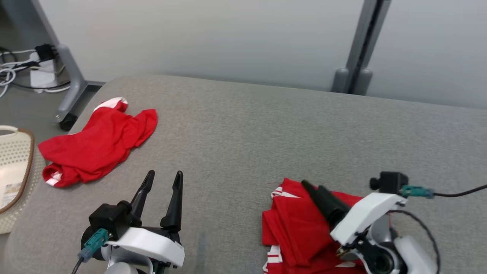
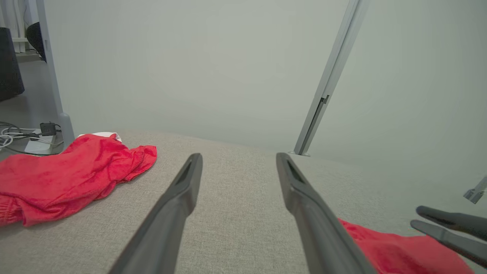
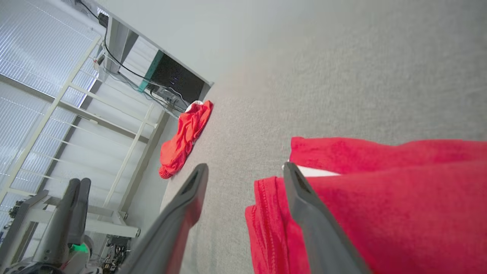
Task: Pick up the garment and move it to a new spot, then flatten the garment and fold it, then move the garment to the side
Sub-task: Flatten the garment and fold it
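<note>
A folded red garment with white stripes (image 1: pixel 296 224) (image 3: pixel 380 198) lies at the near right of the grey table (image 1: pixel 266 133), and its edge shows in the left wrist view (image 2: pixel 395 251). My right gripper (image 1: pixel 312 185) (image 3: pixel 245 165) hovers over its far part, open and empty. It also shows at the right of the left wrist view (image 2: pixel 416 217). A second red garment (image 1: pixel 95 144) (image 2: pixel 57 179) (image 3: pixel 182 140) lies crumpled at the far left. My left gripper (image 1: pixel 164 174) (image 2: pixel 239 156) is open and empty between the two.
A cream perforated basket (image 1: pixel 15 160) sits off the table's left edge. Cables and a power strip (image 1: pixel 38 64) lie on the floor beyond a grey leg (image 1: pixel 70 76). A grey post (image 1: pixel 357 49) stands against the pale wall behind the table.
</note>
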You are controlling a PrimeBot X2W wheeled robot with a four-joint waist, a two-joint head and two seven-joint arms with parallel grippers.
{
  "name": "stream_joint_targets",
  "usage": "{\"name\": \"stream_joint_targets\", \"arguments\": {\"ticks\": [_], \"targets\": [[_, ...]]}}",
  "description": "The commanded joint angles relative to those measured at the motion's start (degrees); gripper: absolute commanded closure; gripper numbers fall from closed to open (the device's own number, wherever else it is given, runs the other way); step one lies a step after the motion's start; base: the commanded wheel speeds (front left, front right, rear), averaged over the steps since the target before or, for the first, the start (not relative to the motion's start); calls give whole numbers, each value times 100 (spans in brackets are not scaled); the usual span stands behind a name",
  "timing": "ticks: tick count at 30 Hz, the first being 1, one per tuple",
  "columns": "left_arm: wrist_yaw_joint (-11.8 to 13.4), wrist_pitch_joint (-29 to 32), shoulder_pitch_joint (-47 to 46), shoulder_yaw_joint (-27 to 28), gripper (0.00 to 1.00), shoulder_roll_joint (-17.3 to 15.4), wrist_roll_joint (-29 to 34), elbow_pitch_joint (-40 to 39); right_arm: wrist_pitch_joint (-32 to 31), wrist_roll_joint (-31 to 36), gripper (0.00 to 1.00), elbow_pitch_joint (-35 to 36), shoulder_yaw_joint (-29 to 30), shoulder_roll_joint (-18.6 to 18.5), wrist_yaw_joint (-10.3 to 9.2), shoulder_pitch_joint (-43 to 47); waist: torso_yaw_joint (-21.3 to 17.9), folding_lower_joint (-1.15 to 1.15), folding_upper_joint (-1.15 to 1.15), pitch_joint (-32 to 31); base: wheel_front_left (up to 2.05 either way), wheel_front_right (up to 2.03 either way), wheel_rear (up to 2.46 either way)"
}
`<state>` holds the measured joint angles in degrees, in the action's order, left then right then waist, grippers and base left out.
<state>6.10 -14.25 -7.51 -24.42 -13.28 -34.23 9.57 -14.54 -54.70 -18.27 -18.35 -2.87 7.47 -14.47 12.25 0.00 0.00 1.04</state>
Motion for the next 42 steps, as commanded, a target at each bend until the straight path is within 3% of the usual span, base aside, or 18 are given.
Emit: {"name": "stream_joint_targets", "arguments": {"ticks": [1,10,13,22,23,25,38,42], "targets": [[25,-41,19,26,0,-2,-3,-14,51,56,0,80,88,-95,6,77,-138,0,0,-81,0,0,0],[87,-66,156,154,0,3,2,-121,372,952,0,1198,1625,-652,6,759,-494,0,0,-245,0,0,0],[87,-79,170,196,0,19,27,-158,390,1244,0,1388,2035,-619,7,970,-532,0,0,-234,0,0,0],[-5,-88,133,195,0,55,84,-135,39,1756,0,1483,2093,-338,6,1125,-477,0,0,-192,0,0,0],[-4,-90,128,194,0,60,89,-124,-19,1784,18,1445,2030,-314,6,1111,-451,0,0,-192,0,0,0],[-15,-92,131,200,0,65,95,-109,-141,1785,100,1337,1887,-259,7,1069,-400,0,0,-191,0,0,0],[-62,-92,121,226,0,87,70,-12,-793,1051,100,230,1194,-14,6,1055,-54,0,0,-210,0,0,0],[-71,-94,143,228,0,103,64,12,-783,494,100,181,480,-19,6,1243,-1,0,0,-209,0,0,0]]}}
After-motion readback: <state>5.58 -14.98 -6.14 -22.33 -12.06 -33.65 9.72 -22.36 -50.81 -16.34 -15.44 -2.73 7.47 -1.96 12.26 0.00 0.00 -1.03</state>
